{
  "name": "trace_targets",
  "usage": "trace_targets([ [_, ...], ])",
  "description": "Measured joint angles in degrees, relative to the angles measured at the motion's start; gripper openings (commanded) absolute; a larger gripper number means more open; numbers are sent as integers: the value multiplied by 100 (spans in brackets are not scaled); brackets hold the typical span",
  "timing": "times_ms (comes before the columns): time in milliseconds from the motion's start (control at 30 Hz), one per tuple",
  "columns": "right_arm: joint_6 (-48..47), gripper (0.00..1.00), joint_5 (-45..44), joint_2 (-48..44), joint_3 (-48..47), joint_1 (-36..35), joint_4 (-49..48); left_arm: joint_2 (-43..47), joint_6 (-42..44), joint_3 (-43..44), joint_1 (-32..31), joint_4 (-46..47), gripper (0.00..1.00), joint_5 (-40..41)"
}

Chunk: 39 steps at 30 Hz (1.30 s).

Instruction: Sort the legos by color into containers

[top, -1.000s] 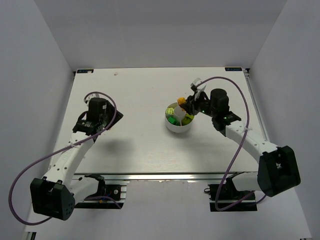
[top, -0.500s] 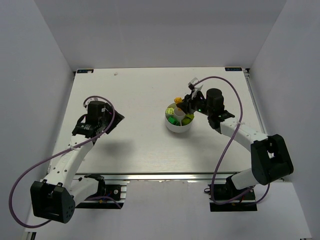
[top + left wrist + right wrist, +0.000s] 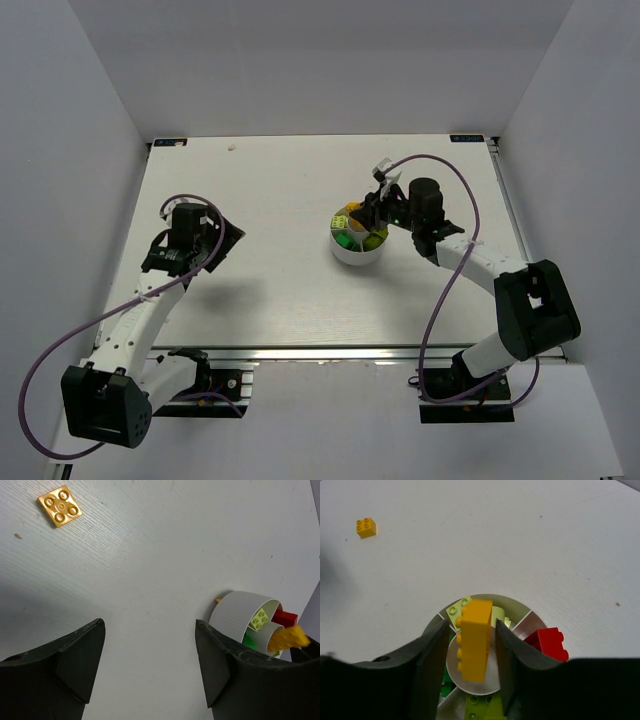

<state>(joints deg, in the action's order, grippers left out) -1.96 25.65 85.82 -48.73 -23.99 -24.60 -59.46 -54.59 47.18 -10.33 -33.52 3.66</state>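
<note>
Releasing the orange brick [image 3: 476, 625] from my right claw [image 3: 470, 642], I let it drop into the centre cup [image 3: 480, 686] directly below; left claw [image 3: 150, 650] gapes wide.

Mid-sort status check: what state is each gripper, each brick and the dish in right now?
Right gripper: opening, the long orange brick released over the centre cup.
Left gripper: open, empty.
Dish: upright on the table.
Red brick: lying in a wedge compartment.
Pale green brick: in another wedge.
Small yellow brick: loose on the table, studs up.
</note>
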Motion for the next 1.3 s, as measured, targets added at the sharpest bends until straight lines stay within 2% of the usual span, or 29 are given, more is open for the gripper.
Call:
trace_targets([
  [100, 0, 60, 0, 17, 0, 0, -4, 9, -17, 0, 13, -15, 85, 0],
  [267, -15, 68, -2, 15, 0, 0, -76, 28, -63, 0, 39, -107, 88, 4],
  [367, -28, 89, 0, -44, 0, 0, -74, 26, -146, 0, 79, -214, 88, 48],
  [400, -76, 89, 2, -105, 0, 0, -52, 20, -197, 2, 90, -275, 86, 85],
  [467, -280, 89, 2, -299, 0, 0, 35, -39, -328, 26, 120, -487, 75, 190],
  [533, -555, 89, 9, -566, -11, 0, 160, -192, -439, 103, 149, -723, 57, 319],
  [567, -721, 79, 50, -688, -50, 0, 275, -243, -431, 129, 157, -791, 41, 345],
  [600, -979, 66, 157, -791, -131, 13, 470, -413, -533, 192, 188, -933, 34, 448],
  [633, -1228, 44, 374, -868, -251, 37, 697, -544, -538, 240, 214, -1029, 31, 496],
  [667, -1460, 20, 579, -916, -382, 59, 901, -680, -551, 278, 247, -1108, 31, 533],
  [700, -1613, 0, 804, -953, -533, 81, 1132, -855, -533, 330, 286, -1204, 32, 568],
  [733, -1744, 0, 994, -992, -647, 101, 1305, -1016, -505, 380, 319, -1274, 36, 610],
  [800, -1838, 30, 1322, -1095, -739, 114, 1547, -1379, -428, 470, 382, -1342, 68, 686],
  [867, -1917, 58, 1541, -1209, -732, 116, 1740, -1744, -337, 568, 431, -1364, 90, 780],
  [900, -1930, 61, 1613, -1257, -719, 116, 1803, -1923, -269, 612, 452, -1357, 94, 822],
  [967, -2004, 64, 1705, -1353, -660, 116, 1871, -2236, -153, 710, 494, -1325, 95, 890],
  [1300, -2098, 65, 1867, -1508, -470, 116, 2133, -3582, 350, 1449, 660, -1014, 93, 1117],
])
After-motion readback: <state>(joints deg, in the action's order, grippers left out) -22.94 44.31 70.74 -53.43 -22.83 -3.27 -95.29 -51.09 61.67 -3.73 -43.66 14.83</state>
